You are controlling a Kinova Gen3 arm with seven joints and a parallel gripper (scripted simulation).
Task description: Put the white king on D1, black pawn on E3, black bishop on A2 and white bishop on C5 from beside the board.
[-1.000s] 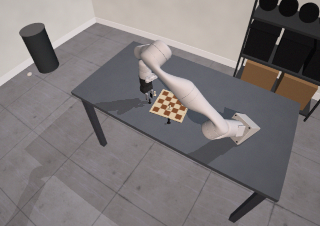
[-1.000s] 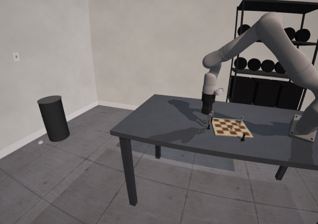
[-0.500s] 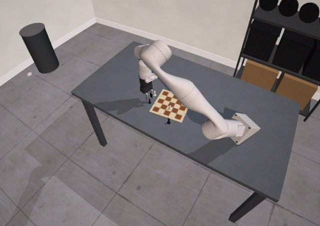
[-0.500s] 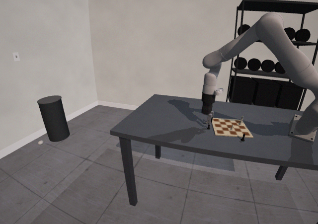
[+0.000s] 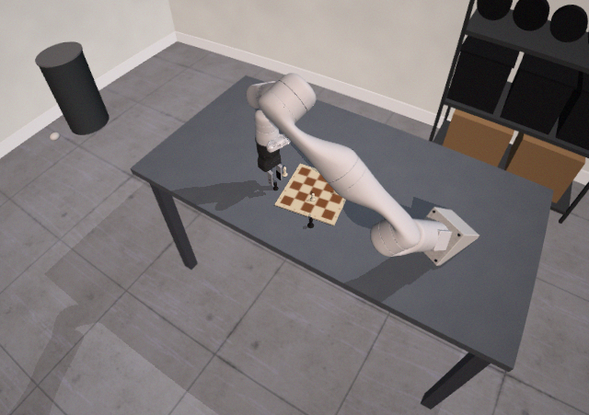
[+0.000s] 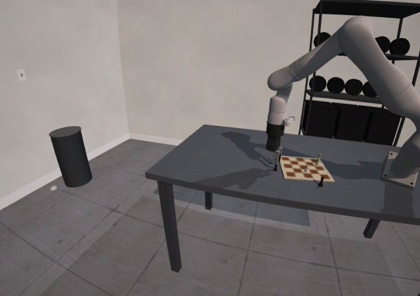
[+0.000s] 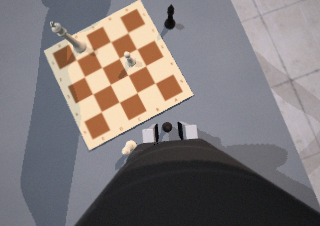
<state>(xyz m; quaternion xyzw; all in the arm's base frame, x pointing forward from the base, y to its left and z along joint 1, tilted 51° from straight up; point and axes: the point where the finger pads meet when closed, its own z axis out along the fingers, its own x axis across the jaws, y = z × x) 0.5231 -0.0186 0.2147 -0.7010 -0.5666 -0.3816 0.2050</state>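
Observation:
The white king (image 6: 318, 159) (image 7: 77, 45) stands upright on the board (image 5: 287, 201) (image 6: 290, 174) (image 7: 170, 87), in file D at the end row farthest from my gripper, apparently D1. The black pawn (image 5: 275, 187) (image 6: 275, 167) (image 7: 167, 127) stands on the table beside the board's near edge in the wrist view. My gripper (image 5: 274, 181) (image 6: 277, 161) (image 7: 168, 129) is partly open over the pawn, a gap on each side of its head. The black bishop (image 5: 310, 222) (image 6: 321, 181) (image 7: 170, 18) stands beside file A. The white bishop (image 5: 284, 171) (image 7: 129, 147) stands beside the board, close to my gripper.
A small white pawn (image 5: 312, 197) (image 6: 306, 168) (image 7: 130, 59) stands on the board, apparently on B3. The arm covers the board's far right part in the top view. The arm's base (image 5: 454, 235) (image 6: 400, 170) is to the board's right on the table.

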